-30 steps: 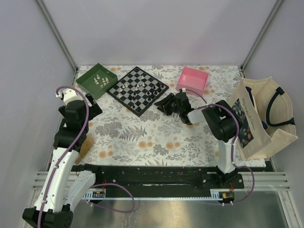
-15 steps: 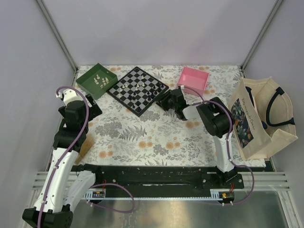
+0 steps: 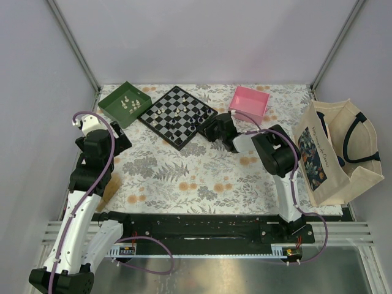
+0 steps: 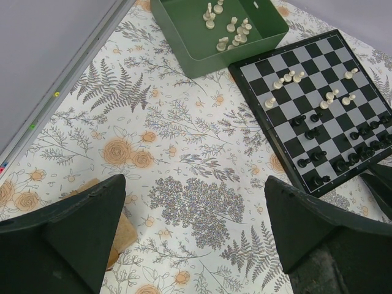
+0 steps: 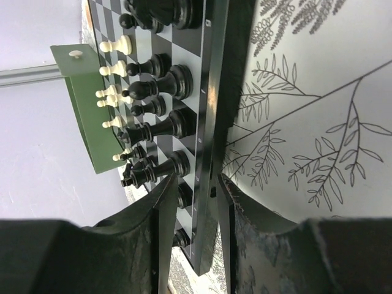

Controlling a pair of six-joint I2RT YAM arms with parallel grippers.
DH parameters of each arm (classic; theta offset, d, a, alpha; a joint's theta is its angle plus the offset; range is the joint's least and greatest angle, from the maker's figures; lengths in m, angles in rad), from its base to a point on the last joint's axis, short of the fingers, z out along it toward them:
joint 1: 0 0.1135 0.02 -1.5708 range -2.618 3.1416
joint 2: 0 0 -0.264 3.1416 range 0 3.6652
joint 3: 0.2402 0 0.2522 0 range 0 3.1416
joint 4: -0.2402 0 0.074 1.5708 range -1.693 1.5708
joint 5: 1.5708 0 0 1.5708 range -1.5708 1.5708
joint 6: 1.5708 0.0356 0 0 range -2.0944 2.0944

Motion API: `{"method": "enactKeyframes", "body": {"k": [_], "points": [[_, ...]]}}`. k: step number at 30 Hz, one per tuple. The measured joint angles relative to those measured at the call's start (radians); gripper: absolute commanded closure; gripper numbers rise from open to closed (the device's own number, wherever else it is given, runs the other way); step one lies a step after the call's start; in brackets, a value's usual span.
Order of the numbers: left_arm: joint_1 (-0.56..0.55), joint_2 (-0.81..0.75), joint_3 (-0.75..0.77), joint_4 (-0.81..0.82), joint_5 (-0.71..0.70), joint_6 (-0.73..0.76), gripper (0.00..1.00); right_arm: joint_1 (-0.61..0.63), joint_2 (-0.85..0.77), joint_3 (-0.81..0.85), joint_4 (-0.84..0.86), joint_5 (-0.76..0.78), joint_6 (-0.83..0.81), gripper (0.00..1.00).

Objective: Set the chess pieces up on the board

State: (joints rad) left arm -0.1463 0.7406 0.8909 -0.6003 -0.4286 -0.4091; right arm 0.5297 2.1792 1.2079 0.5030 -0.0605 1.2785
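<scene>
The board (image 3: 177, 116) lies at the back centre, turned like a diamond. Cream-white pieces (image 4: 285, 79) stand loosely on its far half and black pieces (image 4: 349, 156) crowd its near right side. More white pieces (image 4: 229, 27) lie in the green tray (image 4: 196, 43). My right gripper (image 3: 208, 127) is low at the board's right corner. In the right wrist view its fingers (image 5: 196, 202) stand slightly apart astride the board's edge (image 5: 211, 122), one over the black pieces (image 5: 165, 125), one outside. My left gripper (image 4: 196, 239) is open and empty above the cloth.
A pink box (image 3: 250, 103) stands right of the board. A tote bag (image 3: 337, 153) stands at the right table edge. A tan block (image 3: 110, 187) lies under the left arm. The green tray (image 3: 116, 104) touches the board's left corner.
My right gripper has moved slightly back at the board's right corner. The left arm has not moved.
</scene>
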Motion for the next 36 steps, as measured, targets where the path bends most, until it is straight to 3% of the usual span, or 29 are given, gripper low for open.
{"method": "enactKeyframes", "body": {"k": [36], "points": [[0.000, 0.011, 0.046, -0.035, -0.002, 0.021, 0.01, 0.016, 0.017, 0.095, -0.168, 0.073, 0.081, 0.66]]}}
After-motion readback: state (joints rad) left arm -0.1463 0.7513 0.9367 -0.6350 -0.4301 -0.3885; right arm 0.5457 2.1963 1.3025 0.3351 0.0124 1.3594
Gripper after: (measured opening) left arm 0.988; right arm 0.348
